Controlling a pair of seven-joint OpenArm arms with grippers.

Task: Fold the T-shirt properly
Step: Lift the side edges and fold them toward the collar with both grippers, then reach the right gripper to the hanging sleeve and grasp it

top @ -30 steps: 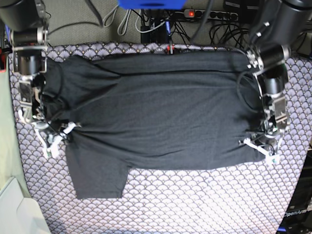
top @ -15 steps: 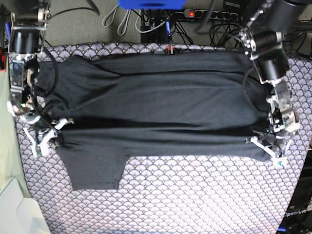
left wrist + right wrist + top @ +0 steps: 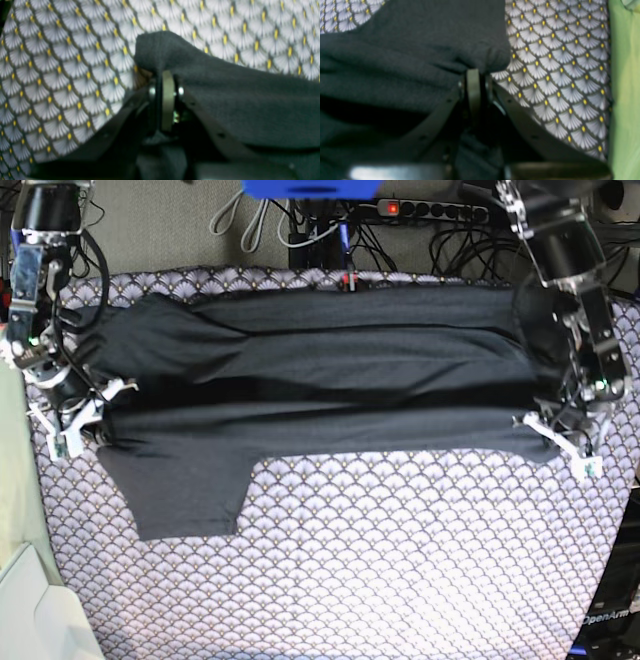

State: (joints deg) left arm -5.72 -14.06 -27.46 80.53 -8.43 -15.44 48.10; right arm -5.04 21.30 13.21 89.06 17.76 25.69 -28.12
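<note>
You have the T-shirt [image 3: 330,380] lying crosswise on the far half of the scallop-patterned cloth [image 3: 400,560] that covers the surface. The plain charcoal side faces up. Long creases run along its length, and a raised fold line runs from one gripper to the other. One short sleeve [image 3: 185,495] hangs out flat from the shirt's near edge, toward the right-arm end.

Your left gripper [image 3: 560,442] sits at the shirt's near corner at the hem end. In the left wrist view its fingers [image 3: 167,100] are pressed together on a bunched corner of the T-shirt [image 3: 225,87], which drapes up and over their tips, with patterned cloth [image 3: 62,75] showing beyond that corner.

Your right gripper [image 3: 75,420] sits at the opposite end of the shirt, just above the sleeve. In the right wrist view its fingers [image 3: 473,87] are likewise clamped on a gathered edge of the T-shirt [image 3: 407,50]. Patterned cloth [image 3: 557,75] lies beside that edge, and a green strip [image 3: 623,87] borders the cloth beyond it.

Both pinched edges look lifted well off the cloth; how high you cannot tell from these views.

Beyond the shirt's far edge, off the cloth, you see a power strip [image 3: 430,210] with a lit red switch and loose cables [image 3: 300,230]. A pale box corner [image 3: 30,610] sits beside the cloth's near corner at the right-arm end.
</note>
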